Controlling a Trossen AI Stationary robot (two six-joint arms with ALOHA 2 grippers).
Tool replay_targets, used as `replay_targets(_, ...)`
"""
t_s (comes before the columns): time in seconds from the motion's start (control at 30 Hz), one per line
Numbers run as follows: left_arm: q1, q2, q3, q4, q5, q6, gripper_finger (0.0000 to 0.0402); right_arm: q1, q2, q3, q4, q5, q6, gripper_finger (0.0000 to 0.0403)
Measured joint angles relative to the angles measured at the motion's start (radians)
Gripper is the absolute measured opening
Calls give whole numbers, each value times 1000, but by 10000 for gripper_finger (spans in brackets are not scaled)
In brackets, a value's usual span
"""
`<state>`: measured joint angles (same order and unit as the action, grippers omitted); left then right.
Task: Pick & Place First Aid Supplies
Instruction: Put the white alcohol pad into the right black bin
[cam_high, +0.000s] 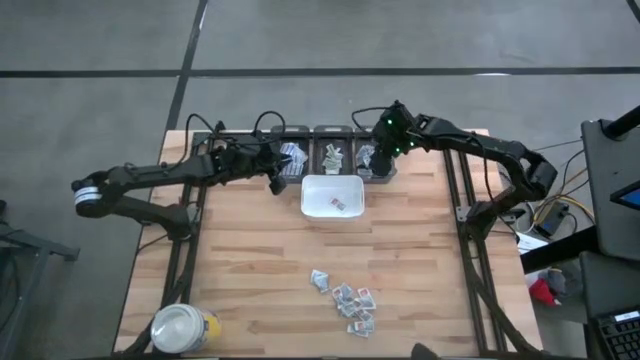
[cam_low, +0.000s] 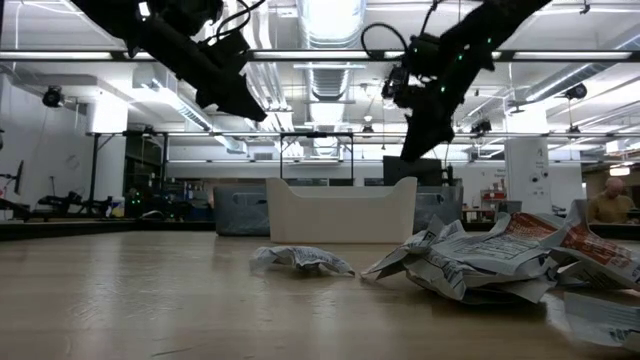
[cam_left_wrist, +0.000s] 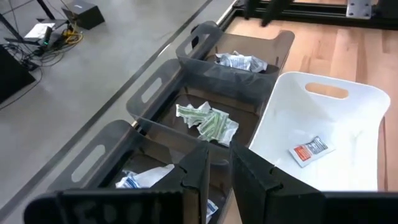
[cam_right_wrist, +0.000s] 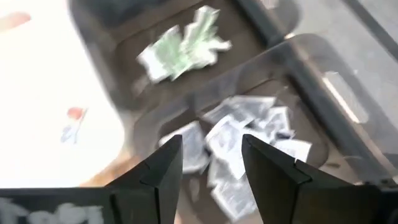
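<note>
Several small paper packets lie in a loose pile (cam_high: 350, 300) (cam_low: 490, 255) on the near part of the table, and one crumpled packet (cam_low: 300, 260) lies apart. A white tray (cam_high: 318, 186) (cam_left_wrist: 367, 106) holds one red-print packet (cam_left_wrist: 309, 150) (cam_right_wrist: 74, 121). Behind it stand three dark bins: blue-print packets (cam_left_wrist: 146, 177), green-print packets (cam_left_wrist: 208, 121) (cam_right_wrist: 183, 43) and grey-print packets (cam_left_wrist: 239, 61) (cam_right_wrist: 242, 134). My left gripper (cam_high: 277, 182) (cam_left_wrist: 219, 165) hovers above the left bin's near wall, open by a narrow gap and empty. My right gripper (cam_high: 383, 152) (cam_right_wrist: 211, 162) hangs open and empty over the grey-packet bin.
A yellow jar with a white lid (cam_high: 182, 328) stands at the table's near left corner. The three bins (cam_high: 330, 155) line the far edge, right behind the tray. Bare wood lies between the tray and the pile. Cables run along the arms.
</note>
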<state>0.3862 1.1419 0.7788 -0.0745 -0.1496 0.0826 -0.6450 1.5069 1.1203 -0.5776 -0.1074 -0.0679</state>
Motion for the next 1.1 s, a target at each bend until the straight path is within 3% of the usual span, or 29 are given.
replay_targets(0.27, -1, 0, -23, 13, 33, -30, 64, 179, -144, -59, -100, -6, 17, 155)
replay_targets(0.6, -51, -1, -29, 13, 166, -166, 64, 596, -303, -171, -27, -6, 243, 143)
replay_targets(0.83, -150, -22, -30, 3, 158, -200, 64, 844, -223, -151, 67, 2, 400, 131)
replay_targets(1.1, -243, -109, -32, -28, 70, -230, 62, 938, 0, -68, 80, -6, 488, 116)
